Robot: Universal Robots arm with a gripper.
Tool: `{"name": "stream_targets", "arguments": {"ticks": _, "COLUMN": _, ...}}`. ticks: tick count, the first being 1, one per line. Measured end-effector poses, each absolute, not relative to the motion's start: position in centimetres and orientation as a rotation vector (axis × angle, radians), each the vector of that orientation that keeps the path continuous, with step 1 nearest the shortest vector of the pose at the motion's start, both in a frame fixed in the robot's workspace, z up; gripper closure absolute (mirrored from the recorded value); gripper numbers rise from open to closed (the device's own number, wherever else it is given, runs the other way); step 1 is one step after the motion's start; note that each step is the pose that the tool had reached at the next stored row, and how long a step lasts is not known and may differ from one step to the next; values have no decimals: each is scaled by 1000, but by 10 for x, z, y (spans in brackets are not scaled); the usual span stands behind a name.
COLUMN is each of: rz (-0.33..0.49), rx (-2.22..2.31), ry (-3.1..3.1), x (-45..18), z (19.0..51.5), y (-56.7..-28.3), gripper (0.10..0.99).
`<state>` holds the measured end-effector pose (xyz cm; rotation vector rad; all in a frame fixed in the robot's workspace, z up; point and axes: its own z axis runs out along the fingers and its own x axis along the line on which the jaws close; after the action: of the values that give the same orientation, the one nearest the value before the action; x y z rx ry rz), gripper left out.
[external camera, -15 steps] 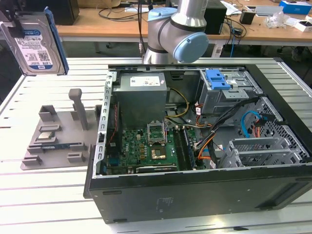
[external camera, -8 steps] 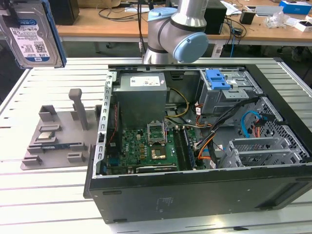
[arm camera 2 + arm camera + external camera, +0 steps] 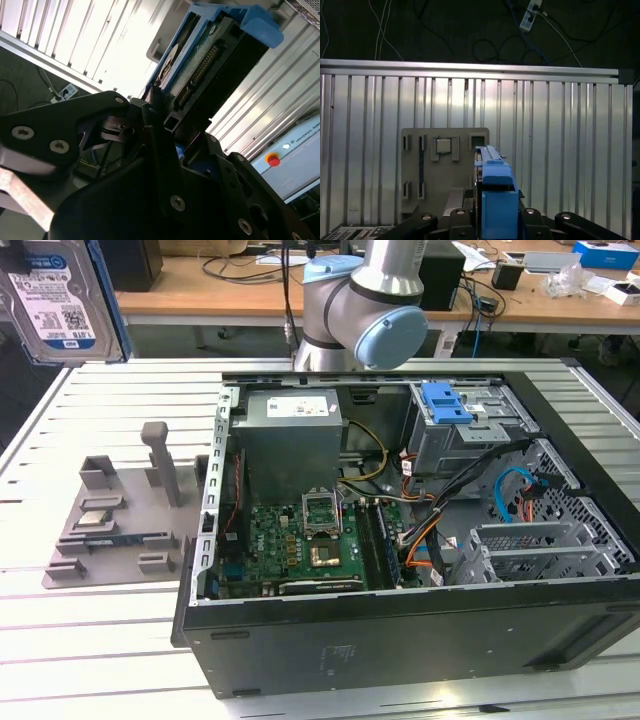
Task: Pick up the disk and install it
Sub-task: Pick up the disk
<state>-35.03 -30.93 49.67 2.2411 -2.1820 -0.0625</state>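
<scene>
The end effector (image 3: pixel 162 114) is clamped on the disk (image 3: pixel 200 67) above the worktop (image 3: pixel 560 150). The disk looks rigid, weighty and shock-sensitive, best held by its carrier sides.

Disk (image 3: pixel 52 300): silver-grey metal body, glossy paper label, smooth blue plastic carrier.
Fingers (image 3: pixel 159 150): matt black, bright metal screws.
Bench (image 3: pixel 100 640): ribbed bare aluminium, satin sheen.
Computer case (image 3: pixel 400 650): matt black painted outside, dull grey perforated sheet metal inside.
Parts holder (image 3: pixel 110 520): matt grey plastic.
Arm (image 3: pixel 345 300): smooth silver metal, glossy pale-blue cap.
</scene>
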Motion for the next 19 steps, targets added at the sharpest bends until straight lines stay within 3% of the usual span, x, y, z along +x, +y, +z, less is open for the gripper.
{"name": "stream_targets", "arguments": {"ticks": 9, "rz": -62, "rx": 2241, "ry": -2182, "x": -350, "z": 525, "y": -309, "gripper": 718}}
{"name": "stream_targets", "arguments": {"ticks": 19, "rz": -62, "rx": 2241, "ry": -2182, "x": -343, "z": 528, "y": -309, "gripper": 718}}
